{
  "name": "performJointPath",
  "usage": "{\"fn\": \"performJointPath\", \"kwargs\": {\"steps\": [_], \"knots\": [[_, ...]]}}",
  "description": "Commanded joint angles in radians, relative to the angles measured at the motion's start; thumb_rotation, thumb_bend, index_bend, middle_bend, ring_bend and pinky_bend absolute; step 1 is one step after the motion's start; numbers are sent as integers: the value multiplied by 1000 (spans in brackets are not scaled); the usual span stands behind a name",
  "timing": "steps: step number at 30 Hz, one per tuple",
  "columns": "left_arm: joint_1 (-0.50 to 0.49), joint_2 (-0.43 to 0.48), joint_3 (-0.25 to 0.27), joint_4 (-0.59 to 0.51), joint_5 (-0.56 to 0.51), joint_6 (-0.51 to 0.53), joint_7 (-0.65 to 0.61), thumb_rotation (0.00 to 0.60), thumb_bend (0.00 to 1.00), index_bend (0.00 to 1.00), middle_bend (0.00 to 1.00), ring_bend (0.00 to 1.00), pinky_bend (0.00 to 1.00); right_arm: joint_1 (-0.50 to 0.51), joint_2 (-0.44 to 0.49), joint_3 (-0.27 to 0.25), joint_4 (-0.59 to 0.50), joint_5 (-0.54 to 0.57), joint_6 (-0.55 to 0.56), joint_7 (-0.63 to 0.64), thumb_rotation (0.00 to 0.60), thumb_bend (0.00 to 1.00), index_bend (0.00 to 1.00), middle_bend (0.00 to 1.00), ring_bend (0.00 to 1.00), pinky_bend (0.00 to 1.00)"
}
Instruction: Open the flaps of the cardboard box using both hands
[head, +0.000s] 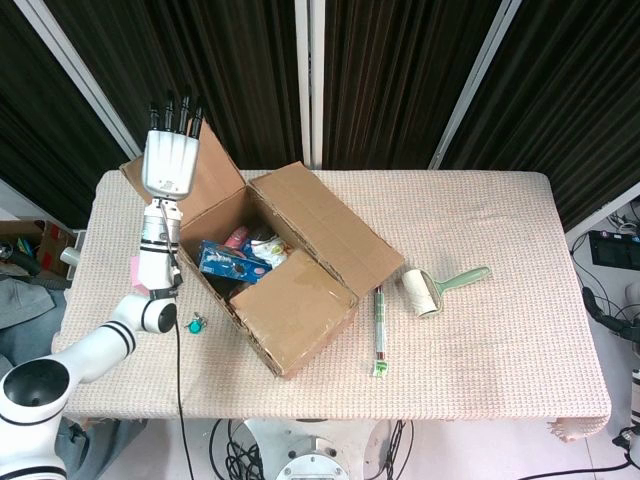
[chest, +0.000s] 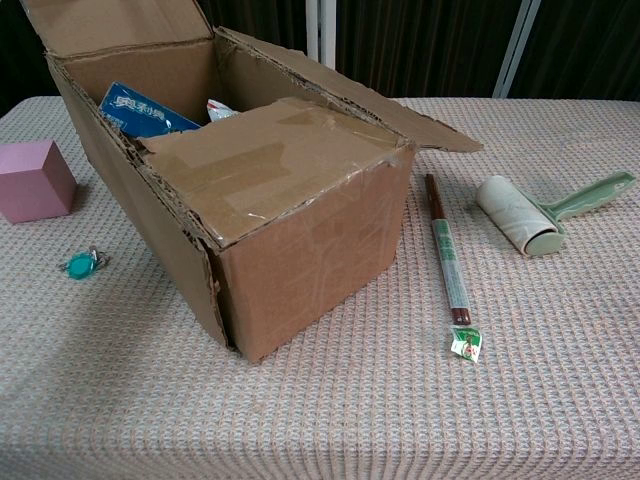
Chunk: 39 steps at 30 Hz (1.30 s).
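Note:
The cardboard box (head: 290, 300) stands at an angle on the table's left half. Its far-left flap (head: 215, 170) is folded up and outward, and its right flap (head: 335, 230) lies spread outward. The near flap (chest: 270, 160) lies flat over half of the opening. A blue packet (head: 228, 262) and other items show inside. My left hand (head: 170, 150) is raised flat with its fingers straight, over the far-left flap's outer side, holding nothing. It is out of the chest view. My right hand is in neither view.
A pink cube (chest: 35, 180) and a teal key tag (chest: 80, 263) lie left of the box. Right of it lie a long thin packet (head: 380, 328) and a green lint roller (head: 430, 290). Dark curtains stand behind the table.

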<state>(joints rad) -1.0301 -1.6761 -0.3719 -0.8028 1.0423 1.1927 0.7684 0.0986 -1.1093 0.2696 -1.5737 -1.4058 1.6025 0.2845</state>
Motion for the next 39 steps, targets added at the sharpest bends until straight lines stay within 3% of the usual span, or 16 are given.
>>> {"fn": "performJointPath", "kwargs": {"steps": [1,3,5,7,9,14,16,17,19,23,26,29,32,35,39], "knots": [[27,32,-42,-83,-39,11,-41,600,113,14,4,76,208,4,-1,-2,-5,-8,-4,10,600,195,0,0,0,0],[60,74,-81,-202,-88,21,-59,600,88,15,5,77,209,6,-2,-6,-19,-21,-2,28,600,201,0,0,0,0],[125,159,-113,-405,-139,39,-87,600,68,18,9,77,209,10,2,-11,-30,-37,-3,23,600,209,0,0,0,0],[198,259,-110,-587,-143,40,-136,600,57,26,30,77,210,15,6,-12,-37,-48,-2,5,600,212,0,0,0,0],[294,389,-73,-757,-94,20,-237,600,55,34,57,77,210,23,11,-13,-40,-68,0,-8,600,208,0,0,0,0],[520,581,56,-958,41,74,-468,595,41,82,108,104,215,68,68,-58,-22,-171,-70,-10,600,195,0,0,0,0],[606,628,109,-1009,103,121,-560,530,34,101,116,104,215,95,103,-73,-52,-178,-138,-37,600,185,0,0,0,0],[639,644,135,-1019,139,143,-592,447,19,116,121,104,216,108,114,-75,-70,-177,-163,-50,600,183,0,0,0,0],[695,668,190,-1017,228,185,-644,355,2,133,129,104,215,137,130,-72,-113,-174,-209,-75,600,178,0,0,0,0],[779,687,284,-959,363,258,-663,244,0,143,135,104,213,229,155,-53,-219,-172,-331,-157,600,105,0,0,0,0],[824,680,326,-928,393,286,-676,178,0,148,135,104,210,327,165,-13,-311,-155,-437,-254,600,40,0,0,0,0],[849,673,351,-916,406,289,-687,137,0,152,136,103,207,429,147,31,-380,-108,-542,-346,600,26,0,0,0,0],[866,662,368,-907,429,296,-707,123,0,154,136,99,203,550,119,66,-425,8,-696,-421,600,39,0,0,0,0],[882,646,376,-894,452,314,-727,118,0,155,136,98,202,689,88,91,-425,163,-863,-487,600,151,0,4,0,0],[896,636,386,-885,479,326,-759,115,0,155,136,99,202,869,-1,83,-359,370,-956,-642,600,367,0,39,0,0]]}}
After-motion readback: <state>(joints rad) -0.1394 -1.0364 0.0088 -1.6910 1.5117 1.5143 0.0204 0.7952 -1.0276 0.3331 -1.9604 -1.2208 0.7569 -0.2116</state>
